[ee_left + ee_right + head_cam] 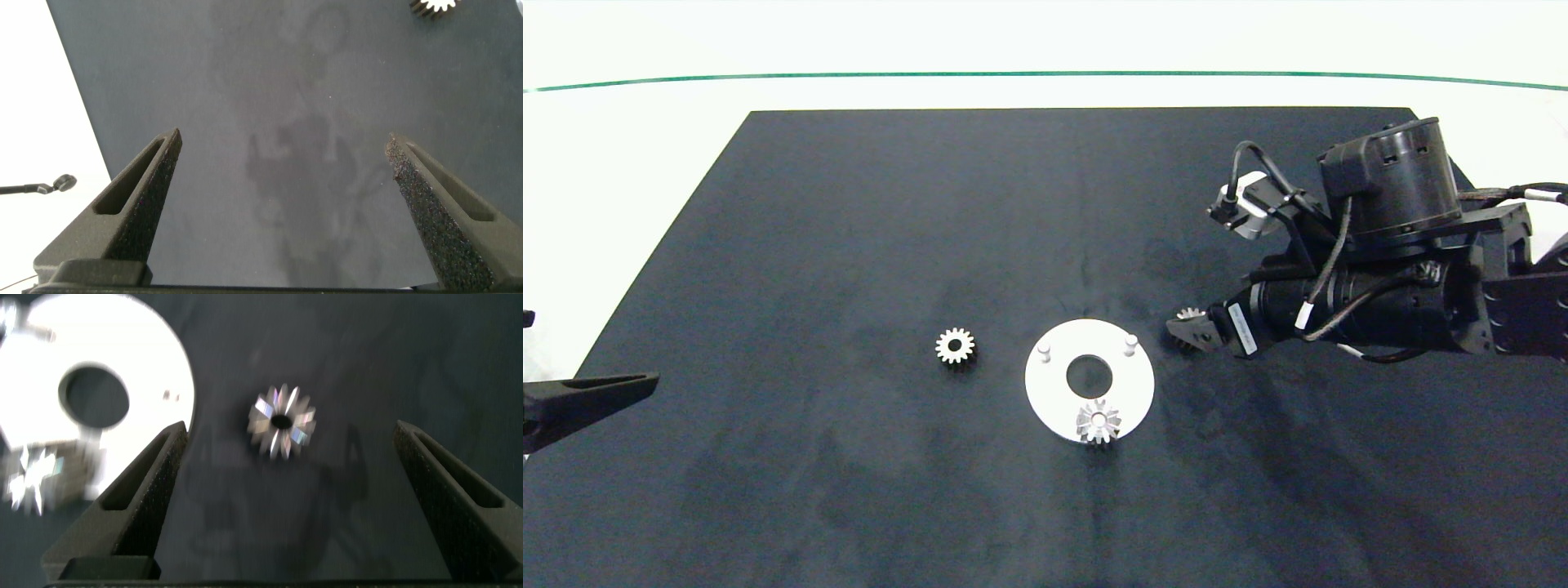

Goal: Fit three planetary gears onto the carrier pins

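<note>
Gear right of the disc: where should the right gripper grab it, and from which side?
The gear lies flat on the mat, bore up, apart from the disc. Probably come from above with the open right gripper and pinch opposite teeth across the rim.

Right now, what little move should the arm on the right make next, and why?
Probably lower the open right claw and close it on the loose gear lying between its fingers, beside the white disc. One gear is mounted; two pins stand bare.
</note>
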You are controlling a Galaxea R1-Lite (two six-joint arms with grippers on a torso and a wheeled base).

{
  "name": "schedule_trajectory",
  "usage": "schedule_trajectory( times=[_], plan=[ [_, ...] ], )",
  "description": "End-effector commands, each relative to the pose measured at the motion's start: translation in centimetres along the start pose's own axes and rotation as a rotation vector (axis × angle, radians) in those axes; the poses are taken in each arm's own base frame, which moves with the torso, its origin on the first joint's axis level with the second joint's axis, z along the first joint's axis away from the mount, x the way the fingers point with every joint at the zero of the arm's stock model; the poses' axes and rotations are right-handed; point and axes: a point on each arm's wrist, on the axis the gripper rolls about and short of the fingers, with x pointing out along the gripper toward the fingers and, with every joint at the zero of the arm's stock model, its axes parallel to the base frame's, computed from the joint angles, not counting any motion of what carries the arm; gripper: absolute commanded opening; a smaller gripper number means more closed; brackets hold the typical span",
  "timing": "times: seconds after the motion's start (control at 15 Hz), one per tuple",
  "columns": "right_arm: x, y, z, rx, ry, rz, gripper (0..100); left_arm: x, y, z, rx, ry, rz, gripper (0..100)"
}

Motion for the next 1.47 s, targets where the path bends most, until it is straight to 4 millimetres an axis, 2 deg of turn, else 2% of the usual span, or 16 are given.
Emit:
schedule_trajectory(
  times=[0.07,0.47,0.67,1.13,1.47],
  plan=[
    [2.1,-0.1,-0.7,0.018,0.029,-0.016,100,0.0,0.0,0.0,0.002,0.002,0.0,100],
    [2.5,-0.1,-1.4,0.014,0.06,-0.016,97,0.0,0.0,0.0,0.002,0.002,0.0,100],
    [2.7,-0.1,-1.6,0.01,0.07,-0.017,91,0.0,0.0,0.0,0.002,0.002,0.0,100],
    [4.8,0.0,-1.3,0.009,0.088,-0.022,76,-0.1,-0.1,0.0,0.005,-0.002,-0.006,100],
    [4.8,0.0,-1.2,0.009,0.088,-0.022,67,-0.1,-0.1,-0.1,0.007,-0.001,-0.009,100]
  ],
)
